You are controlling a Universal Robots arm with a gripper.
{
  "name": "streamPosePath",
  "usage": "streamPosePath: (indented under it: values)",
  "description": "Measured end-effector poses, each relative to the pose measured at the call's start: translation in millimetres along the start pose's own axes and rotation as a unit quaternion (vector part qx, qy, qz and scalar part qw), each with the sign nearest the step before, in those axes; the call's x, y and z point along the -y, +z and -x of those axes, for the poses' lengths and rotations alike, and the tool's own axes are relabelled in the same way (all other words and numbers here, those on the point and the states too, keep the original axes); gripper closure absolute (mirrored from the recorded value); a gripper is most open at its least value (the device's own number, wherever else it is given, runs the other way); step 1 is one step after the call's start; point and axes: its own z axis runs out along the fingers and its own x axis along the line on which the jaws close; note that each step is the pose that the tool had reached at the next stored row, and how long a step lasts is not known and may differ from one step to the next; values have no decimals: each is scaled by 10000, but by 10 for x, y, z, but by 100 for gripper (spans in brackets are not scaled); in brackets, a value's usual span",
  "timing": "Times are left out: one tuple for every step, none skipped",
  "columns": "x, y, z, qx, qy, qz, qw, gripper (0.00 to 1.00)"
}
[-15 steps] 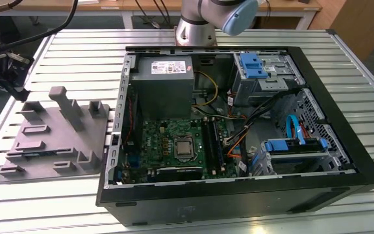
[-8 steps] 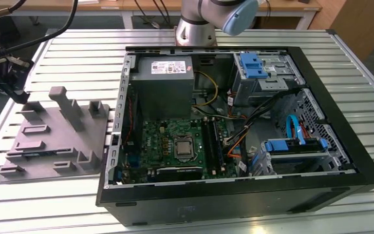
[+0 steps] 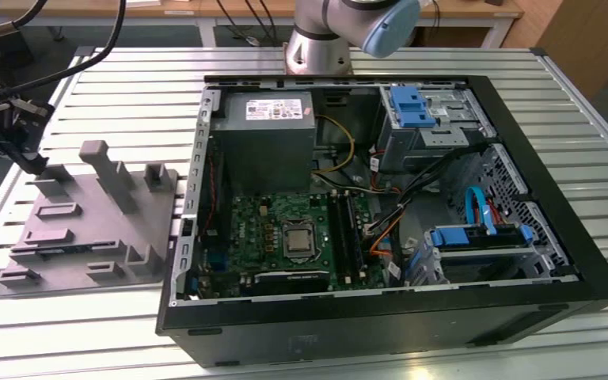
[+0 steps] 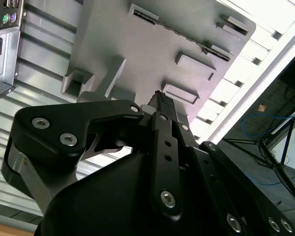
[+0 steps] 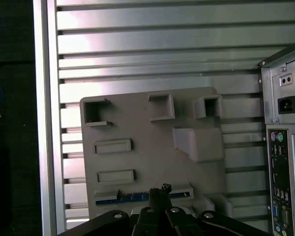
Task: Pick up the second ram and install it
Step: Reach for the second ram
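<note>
Grey plate (image 5: pixel 152 162), second ram (image 5: pixel 128 199) along its edge, gripper (image 5: pixel 161 191) above.

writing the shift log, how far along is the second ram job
Done: nothing visible yet. The second ram lies in its slot on the grey holder plate. In hand: the tool hangs right over that stick; contact unclear. Left: lifting it and seating it in the open computer case.
</note>
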Motion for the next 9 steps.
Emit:
streamPosePath:
  values:
    - [5,6,-2,0,0,0,10000,90]
    - [10,11,-3,0,0,0,10000,90]
    - [16,16,-5,0,0,0,10000,90]
    - [22,22,-6,0,0,0,10000,90]
    - [28,27,-8,-1,0,-1,10000,90]
    - [34,33,-9,0,0,0,10000,90]
    - [40,38,-11,0,0,0,10000,90]
    - [47,43,-13,0,0,0,10000,90]
    - [53,49,-15,0,0,0,10000,90]
